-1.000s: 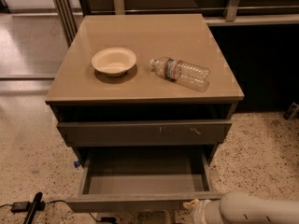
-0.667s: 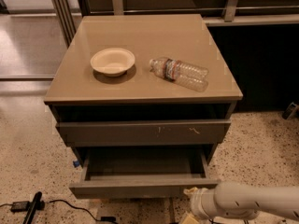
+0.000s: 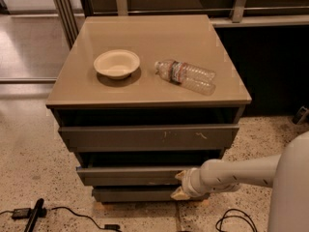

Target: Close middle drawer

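Observation:
The middle drawer (image 3: 128, 175) is a wide grey-brown drawer with a plain front, under the top drawer front (image 3: 145, 137) that bears small pale scratch marks. It stands only slightly out, with a dark gap above it. My gripper (image 3: 181, 184) is at the drawer front's right end, pressed against it, on the end of my white arm (image 3: 241, 174) that comes in from the right. The narrower, set-back bottom drawer front (image 3: 133, 194) lies just below.
On the cabinet top (image 3: 145, 88) lie a pale bowl (image 3: 117, 63) and a clear plastic bottle (image 3: 187, 76) on its side. Black cables (image 3: 58, 211) and a plug lie on the speckled floor at front left. A cable loop (image 3: 234, 219) lies at front right.
The middle drawer has slid in from far open to almost shut. My gripper and arm moved forward with its front, toward the cabinet.

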Action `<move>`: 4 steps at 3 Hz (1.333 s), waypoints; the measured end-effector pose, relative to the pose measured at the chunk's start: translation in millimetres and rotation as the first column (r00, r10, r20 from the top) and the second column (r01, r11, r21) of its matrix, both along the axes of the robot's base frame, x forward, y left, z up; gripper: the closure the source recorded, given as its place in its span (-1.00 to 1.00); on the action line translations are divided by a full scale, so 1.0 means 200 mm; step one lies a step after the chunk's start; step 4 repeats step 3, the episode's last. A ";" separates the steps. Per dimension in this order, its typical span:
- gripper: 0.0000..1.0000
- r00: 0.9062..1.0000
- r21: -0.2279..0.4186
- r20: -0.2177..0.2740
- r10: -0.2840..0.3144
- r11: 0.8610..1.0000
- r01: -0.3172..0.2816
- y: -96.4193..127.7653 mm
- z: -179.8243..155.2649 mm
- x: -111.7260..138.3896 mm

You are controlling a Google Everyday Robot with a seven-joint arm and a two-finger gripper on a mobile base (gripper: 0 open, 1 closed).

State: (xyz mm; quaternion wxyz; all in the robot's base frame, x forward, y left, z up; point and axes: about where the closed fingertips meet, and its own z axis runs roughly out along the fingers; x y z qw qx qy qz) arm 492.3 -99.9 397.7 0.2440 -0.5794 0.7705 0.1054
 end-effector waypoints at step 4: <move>-1.00 0.999 -0.007 0.041 0.015 1.000 -0.015 0.05 0.03 0.20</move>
